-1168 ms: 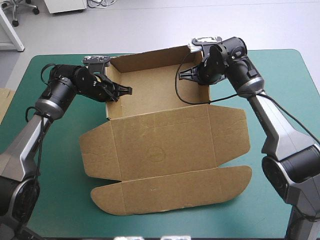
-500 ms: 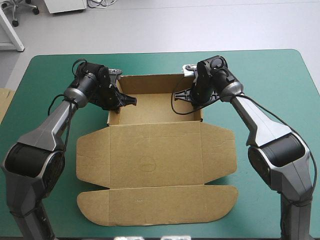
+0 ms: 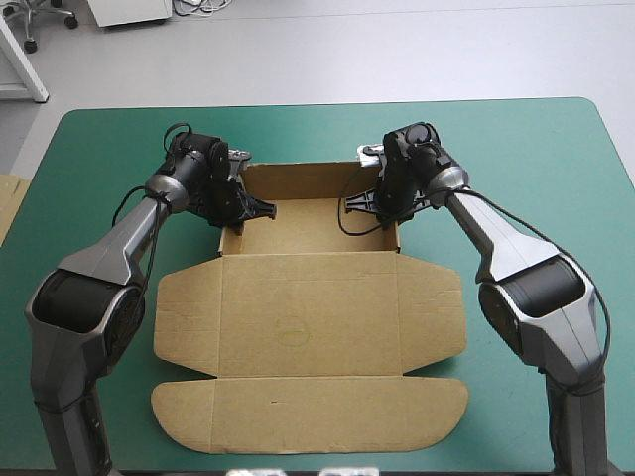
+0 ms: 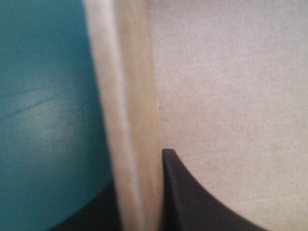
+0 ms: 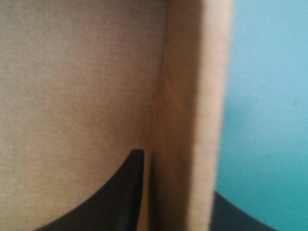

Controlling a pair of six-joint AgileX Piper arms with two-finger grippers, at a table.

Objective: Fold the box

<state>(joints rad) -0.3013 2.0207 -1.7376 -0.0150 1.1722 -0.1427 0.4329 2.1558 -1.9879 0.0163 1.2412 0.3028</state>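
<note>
The box [image 3: 308,297] lowered since earlier, tray now flat on bench [image 3: 556,159], lid spread toward bench's near edge. The left tool [image 4: 139,178] pinches tray's left wall, right tool [image 5: 175,183] is slightly open around the right wall. Walls look set; release probably next.

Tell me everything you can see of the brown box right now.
The box is plain brown board: an open tray at the far end, walls raised, its lid flat toward the near edge with side flaps and a long rounded front flap. It lies on the teal-green cover. The left gripper is shut on the left wall, the right gripper slightly open around the right wall, one finger inside, one outside.
</note>
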